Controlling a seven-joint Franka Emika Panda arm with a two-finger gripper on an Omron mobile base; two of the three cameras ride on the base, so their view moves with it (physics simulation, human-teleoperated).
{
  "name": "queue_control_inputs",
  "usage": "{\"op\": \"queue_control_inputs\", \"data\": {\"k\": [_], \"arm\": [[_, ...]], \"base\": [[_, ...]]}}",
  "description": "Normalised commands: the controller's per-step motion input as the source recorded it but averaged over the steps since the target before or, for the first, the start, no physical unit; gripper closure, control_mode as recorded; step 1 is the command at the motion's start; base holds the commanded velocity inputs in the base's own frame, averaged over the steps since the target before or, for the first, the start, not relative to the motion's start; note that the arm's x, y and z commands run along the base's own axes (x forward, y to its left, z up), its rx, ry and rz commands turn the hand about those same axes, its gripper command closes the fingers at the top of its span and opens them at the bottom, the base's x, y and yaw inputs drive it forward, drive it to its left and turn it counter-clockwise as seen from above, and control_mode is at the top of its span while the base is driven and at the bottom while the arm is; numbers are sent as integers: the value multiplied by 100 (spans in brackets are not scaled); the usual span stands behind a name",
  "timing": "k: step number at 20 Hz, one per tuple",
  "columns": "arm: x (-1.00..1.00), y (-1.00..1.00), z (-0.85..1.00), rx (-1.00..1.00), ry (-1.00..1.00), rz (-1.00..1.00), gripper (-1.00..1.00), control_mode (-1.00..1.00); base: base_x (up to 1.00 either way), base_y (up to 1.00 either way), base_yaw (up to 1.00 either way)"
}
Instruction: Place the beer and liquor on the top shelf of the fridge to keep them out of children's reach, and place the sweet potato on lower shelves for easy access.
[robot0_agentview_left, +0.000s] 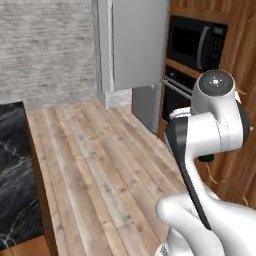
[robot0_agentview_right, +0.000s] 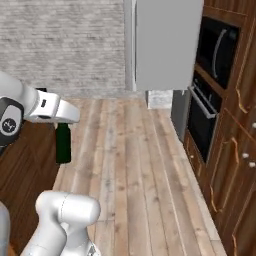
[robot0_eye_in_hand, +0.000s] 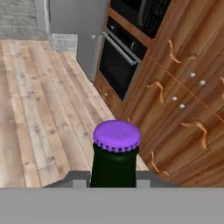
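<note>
Purple-capped slim dark green glass beer bottle (robot0_eye_in_hand: 114, 155) stood upright, clamped in the hand (robot0_agentview_right: 61, 125), carried toward the tall grey fridge (robot0_eye_in_hand: 72, 17) ahead.

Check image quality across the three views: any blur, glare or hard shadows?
Left base view: soft, blocky render, flat lighting, no hard shadows. Right base view: equally soft; the slim dark green glass bottle reads nearly black. Hand view: sharpest on the bottle's purple cap, wood cabinets evenly lit, no glare.
</note>
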Motion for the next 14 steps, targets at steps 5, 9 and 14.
{"op": "queue_control_inputs", "data": {"k": [5,9,14], "arm": [[0,0,0,0,0,0,100,100],[0,0,0,0,0,0,100,100],[0,0,0,0,0,0,100,100]], "base": [[100,0,54],[100,0,36],[100,0,18]]}}
